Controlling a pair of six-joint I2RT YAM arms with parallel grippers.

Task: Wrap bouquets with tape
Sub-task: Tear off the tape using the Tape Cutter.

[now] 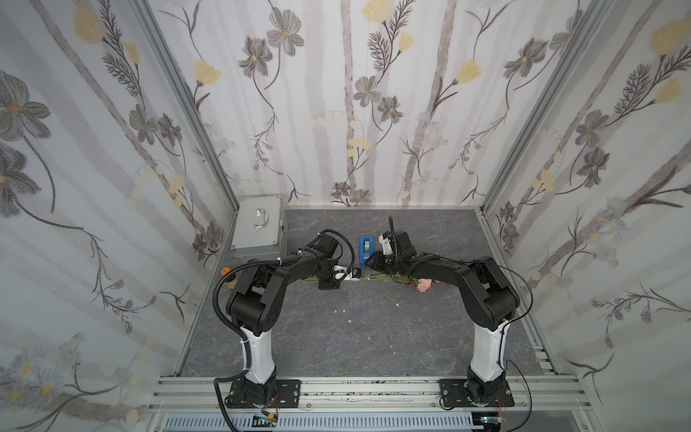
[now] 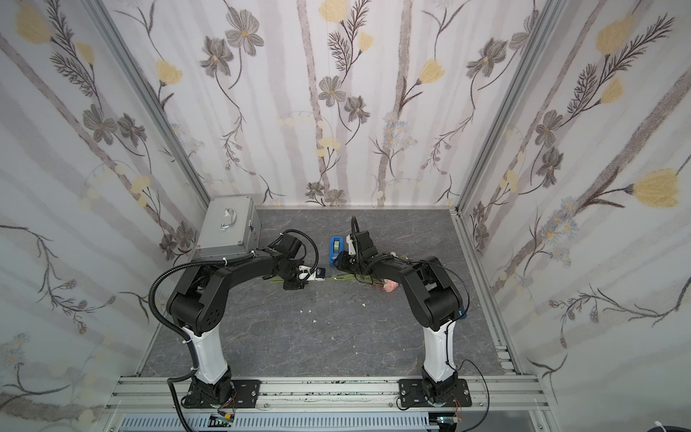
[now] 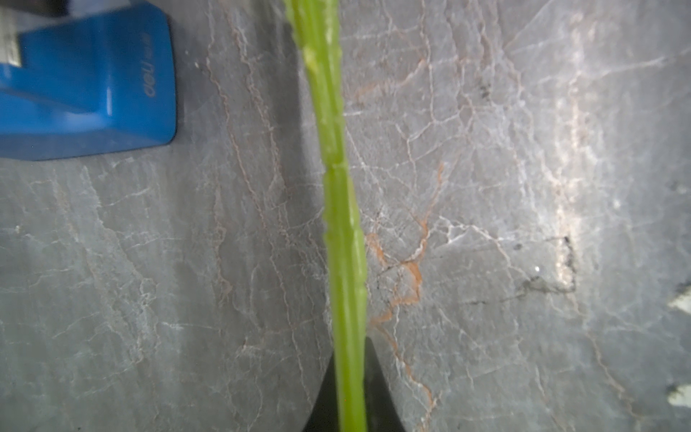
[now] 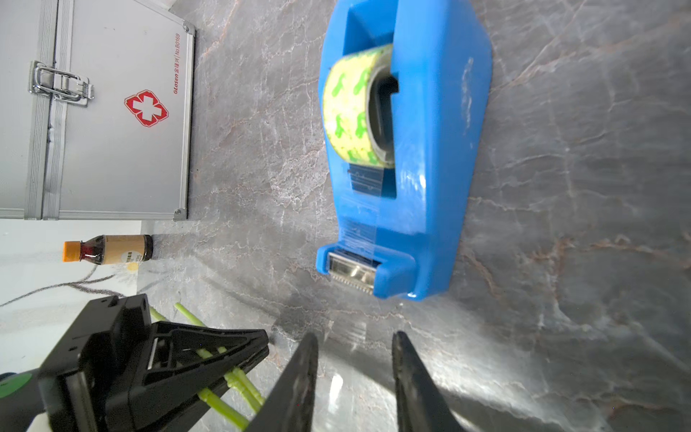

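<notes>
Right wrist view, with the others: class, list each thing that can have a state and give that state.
left gripper, jaws shut on the bouquet stems.
right gripper, jaws open, empty, near the cutter.
bouquet, lying on the table.
tape, on its dispenser, end stuck to the cutter.
metal case, closed, latch fastened.
bottle, capped.

bouquet [image 1: 423, 286] is running crosswise over the table [image 1: 355, 336], stems pointing left, blooms right | tape dispenser [image 1: 367, 248] is standing just behind the stems, mid-table | case [image 1: 258, 228] is sitting in the back-left corner | bottle [image 1: 226, 270] is standing before the case, by the left wall
</notes>
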